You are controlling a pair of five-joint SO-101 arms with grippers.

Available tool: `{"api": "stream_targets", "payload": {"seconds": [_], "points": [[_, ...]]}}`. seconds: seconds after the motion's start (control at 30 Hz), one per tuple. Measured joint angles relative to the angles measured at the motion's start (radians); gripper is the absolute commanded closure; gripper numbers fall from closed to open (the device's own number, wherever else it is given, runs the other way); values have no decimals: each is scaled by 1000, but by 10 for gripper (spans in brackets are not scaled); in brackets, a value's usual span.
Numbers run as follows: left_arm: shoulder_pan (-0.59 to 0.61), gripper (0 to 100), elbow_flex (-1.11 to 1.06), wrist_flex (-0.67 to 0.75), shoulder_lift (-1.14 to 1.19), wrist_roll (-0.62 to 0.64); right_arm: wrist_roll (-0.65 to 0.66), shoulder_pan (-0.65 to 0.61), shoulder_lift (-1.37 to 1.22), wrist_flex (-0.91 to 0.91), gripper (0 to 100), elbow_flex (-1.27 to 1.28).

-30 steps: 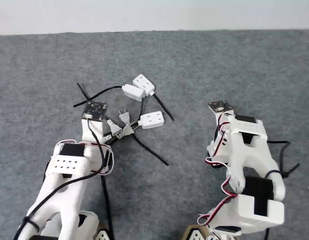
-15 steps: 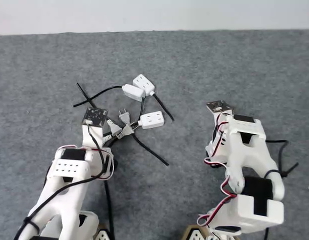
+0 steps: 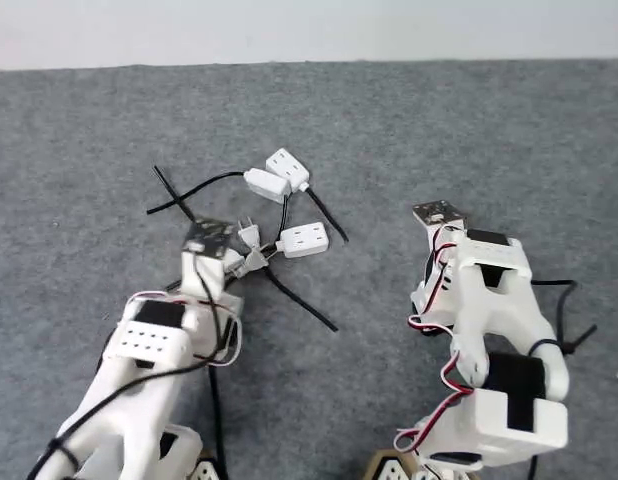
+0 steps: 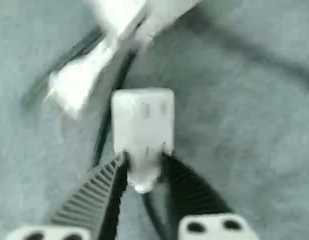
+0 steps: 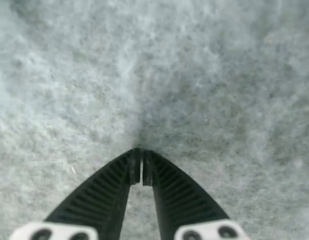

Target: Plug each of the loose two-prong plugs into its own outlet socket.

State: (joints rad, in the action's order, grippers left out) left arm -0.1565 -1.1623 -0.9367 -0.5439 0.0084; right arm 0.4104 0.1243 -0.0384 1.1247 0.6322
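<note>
My left gripper (image 4: 143, 162) is shut on the narrow rear of a white outlet socket. Two marks show on the socket's far face, and its black cord runs back between the fingers (image 4: 112, 187). From above, the left wrist (image 3: 207, 236) hangs over the tangle of grey plugs (image 3: 251, 250) and black cords. Three white outlet sockets lie beyond it: the first socket (image 3: 287, 166), the second socket (image 3: 266, 183) and the third socket (image 3: 304, 238). My right gripper (image 5: 141, 167) is shut and empty, just above bare carpet, and its arm (image 3: 484, 285) stands to the right of the cords.
Grey carpet (image 3: 439, 130) covers the table. A pale wall strip (image 3: 309, 30) runs along the far edge. Black cords (image 3: 301, 298) trail from the tangle toward the middle. Open carpet lies between the two arms and at the far right.
The left arm has moved right and slightly nearer, from beside the tangle to over the plugs. The right arm has barely moved.
</note>
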Motion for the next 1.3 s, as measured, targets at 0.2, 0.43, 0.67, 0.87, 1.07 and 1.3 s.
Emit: {"api": "stream_targets", "payload": {"seconds": [0.2,0.43,0.67,0.87,1.07,1.3], "points": [[-71,987,-6,28,-3,-5,0,0,0,0,983,0],[-78,984,-6,26,-3,-6,0,0,0,0,983,0],[-78,903,-5,26,-3,-6,0,0,0,0,983,0],[-32,892,-11,28,-2,-3,0,0,0,0,983,0],[11,892,17,35,15,-3,0,0,0,0,983,0],[20,896,181,-127,17,-6,0,0,0,0,983,0]]}}
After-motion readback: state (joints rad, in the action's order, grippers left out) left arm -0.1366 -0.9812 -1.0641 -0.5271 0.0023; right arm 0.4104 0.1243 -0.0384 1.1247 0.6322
